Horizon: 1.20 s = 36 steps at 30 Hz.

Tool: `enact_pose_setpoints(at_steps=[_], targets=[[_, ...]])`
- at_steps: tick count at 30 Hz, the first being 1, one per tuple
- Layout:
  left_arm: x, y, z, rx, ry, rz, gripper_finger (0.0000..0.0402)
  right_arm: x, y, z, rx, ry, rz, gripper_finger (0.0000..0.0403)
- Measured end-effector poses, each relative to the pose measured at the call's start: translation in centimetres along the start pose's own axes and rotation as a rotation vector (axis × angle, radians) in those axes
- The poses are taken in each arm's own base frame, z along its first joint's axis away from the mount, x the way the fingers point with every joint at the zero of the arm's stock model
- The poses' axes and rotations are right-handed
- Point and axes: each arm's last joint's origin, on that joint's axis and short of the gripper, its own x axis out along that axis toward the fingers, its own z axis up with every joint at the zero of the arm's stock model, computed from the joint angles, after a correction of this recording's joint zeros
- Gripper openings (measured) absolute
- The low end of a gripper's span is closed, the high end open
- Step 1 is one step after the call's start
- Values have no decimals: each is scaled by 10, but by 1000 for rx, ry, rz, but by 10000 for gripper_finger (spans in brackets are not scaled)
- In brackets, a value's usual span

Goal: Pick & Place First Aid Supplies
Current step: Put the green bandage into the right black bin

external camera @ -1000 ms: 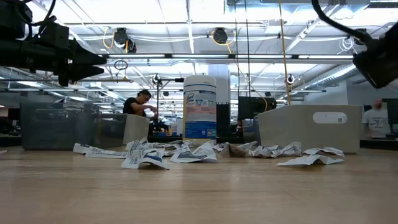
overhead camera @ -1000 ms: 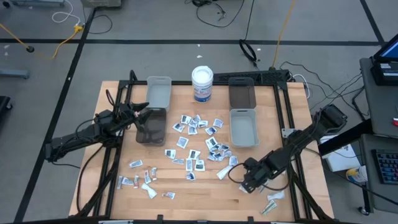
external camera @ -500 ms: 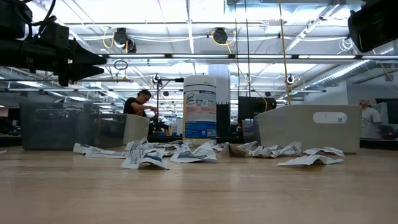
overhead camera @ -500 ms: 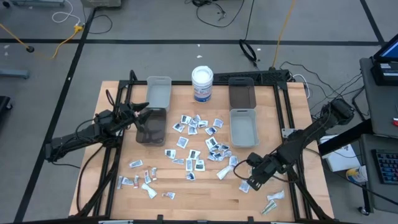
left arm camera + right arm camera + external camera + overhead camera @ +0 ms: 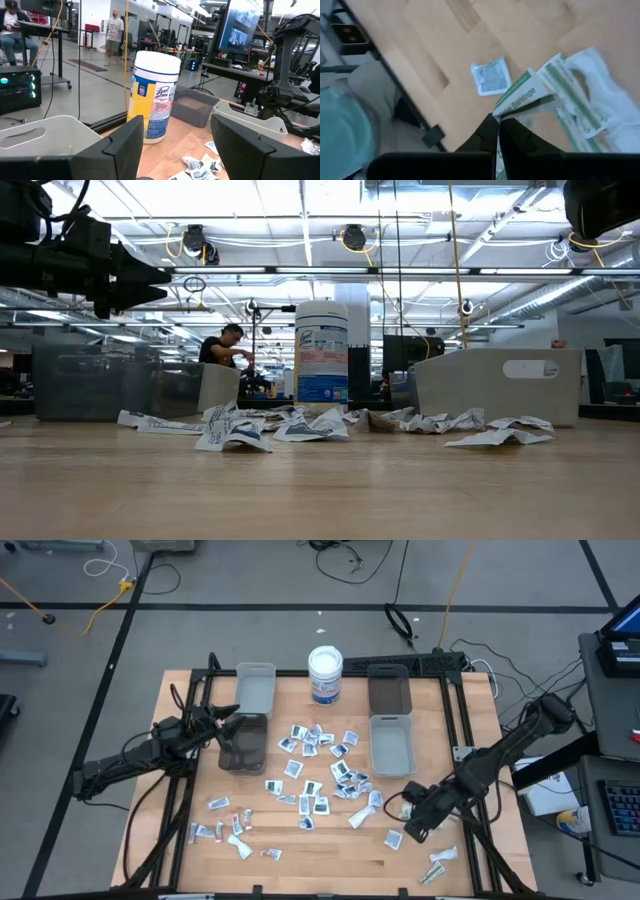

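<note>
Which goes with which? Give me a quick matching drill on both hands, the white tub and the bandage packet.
Things:
1. left hand
2. right hand
3. white tub
4. bandage packet

States:
A. upright at the table's far edge
B. pinched between two dark fingers
C. open, over the dark bin
D. shut, raised above the table's near right part

Pairs: 1-C, 2-D, 3-A, 4-B

Small flat white packets scattered mid-table; green-printed bandage sachet lifted.

Bandage sachet lettering partly hidden
</note>
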Motion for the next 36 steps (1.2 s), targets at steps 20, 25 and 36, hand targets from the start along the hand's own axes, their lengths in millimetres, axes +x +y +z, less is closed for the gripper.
enact_pose_setpoints(at_steps=[20,25,36], targets=[[0,0,0,0,0,0,237,-11,10,5,12,-1,159,0],[0,0,0,0,0,0,237,-12,4,22,-32,-56,134,0],[0,0,0,0,0,0,237,-44,-2,42,-98,-16,-51,0]])
